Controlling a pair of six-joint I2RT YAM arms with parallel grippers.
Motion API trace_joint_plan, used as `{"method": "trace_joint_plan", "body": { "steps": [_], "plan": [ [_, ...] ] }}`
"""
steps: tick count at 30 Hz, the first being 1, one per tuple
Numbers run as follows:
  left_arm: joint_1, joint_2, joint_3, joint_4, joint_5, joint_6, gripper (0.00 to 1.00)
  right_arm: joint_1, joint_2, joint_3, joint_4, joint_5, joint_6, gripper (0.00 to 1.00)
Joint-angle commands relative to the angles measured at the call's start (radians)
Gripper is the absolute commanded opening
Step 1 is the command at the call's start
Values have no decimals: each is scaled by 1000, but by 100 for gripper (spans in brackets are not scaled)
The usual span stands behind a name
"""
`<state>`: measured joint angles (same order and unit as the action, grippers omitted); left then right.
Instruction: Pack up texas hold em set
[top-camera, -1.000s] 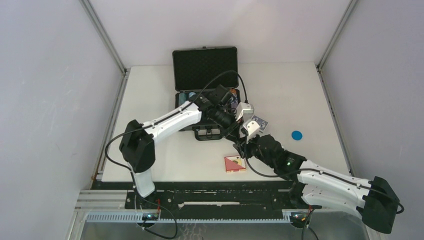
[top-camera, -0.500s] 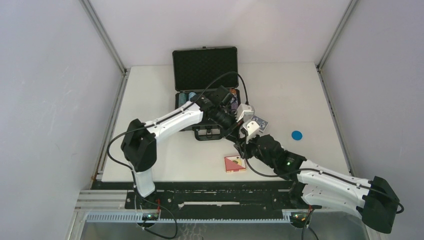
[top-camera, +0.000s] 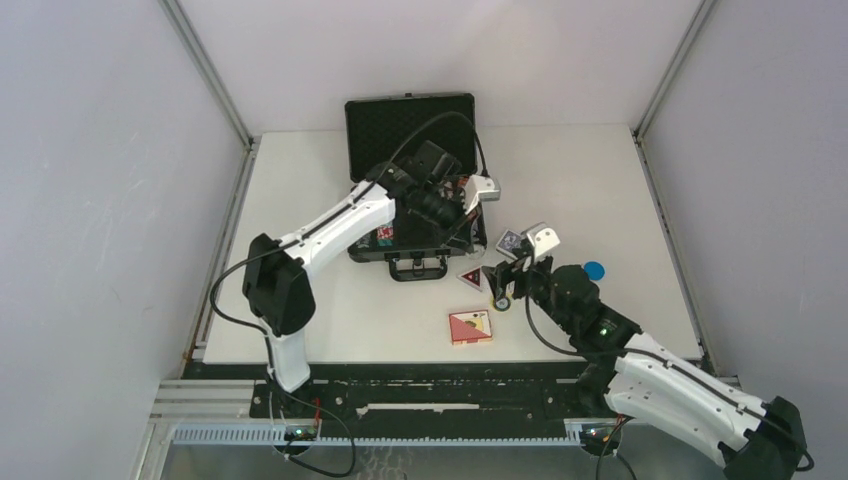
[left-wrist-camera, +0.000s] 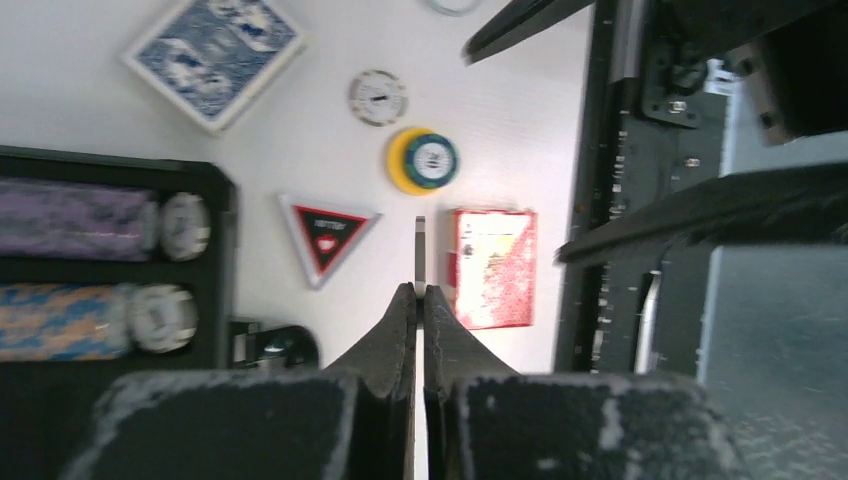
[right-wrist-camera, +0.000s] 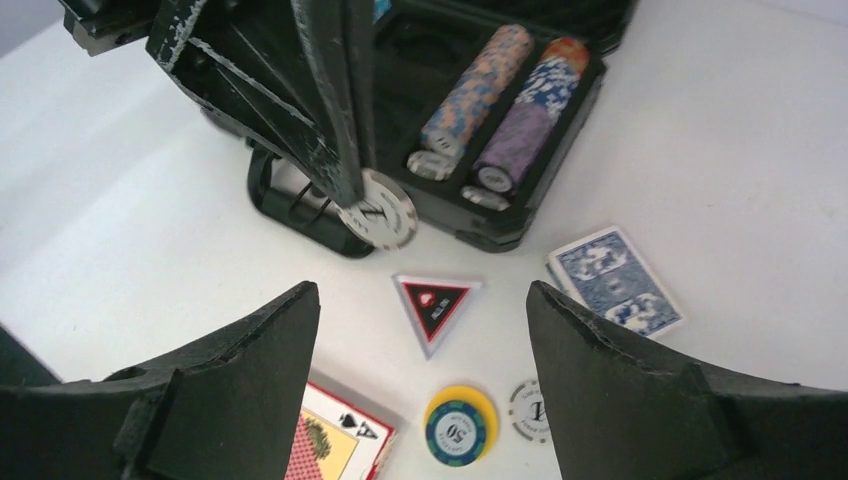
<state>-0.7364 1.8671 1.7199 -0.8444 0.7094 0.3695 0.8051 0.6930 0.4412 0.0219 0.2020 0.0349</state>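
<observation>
White chip (right-wrist-camera: 378, 212) lifted (apparently) — left tool (left-wrist-camera: 420, 292).

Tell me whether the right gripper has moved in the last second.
Yes. The right gripper moved right, away from the briefcase, toward the blue chip.
</observation>
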Motion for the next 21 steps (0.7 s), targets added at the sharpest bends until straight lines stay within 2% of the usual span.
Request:
{"method": "trace_joint_plan", "body": {
  "steps": [1,5,11,21],
  "plan": [
    [47,32,81,31,-102,71,0,-86,-63,-38,104,11,42,82],
    [58,94,132,69,-232,92,0,-183,-83,-63,122,10,90,79],
    [58,201,195,139,-330,107,0,-244,-56,-88,148,-28,119,77],
    [58,301,263,170,-375,133,0,-257,-4,-95,170,-45,118,77]
  ]
}}
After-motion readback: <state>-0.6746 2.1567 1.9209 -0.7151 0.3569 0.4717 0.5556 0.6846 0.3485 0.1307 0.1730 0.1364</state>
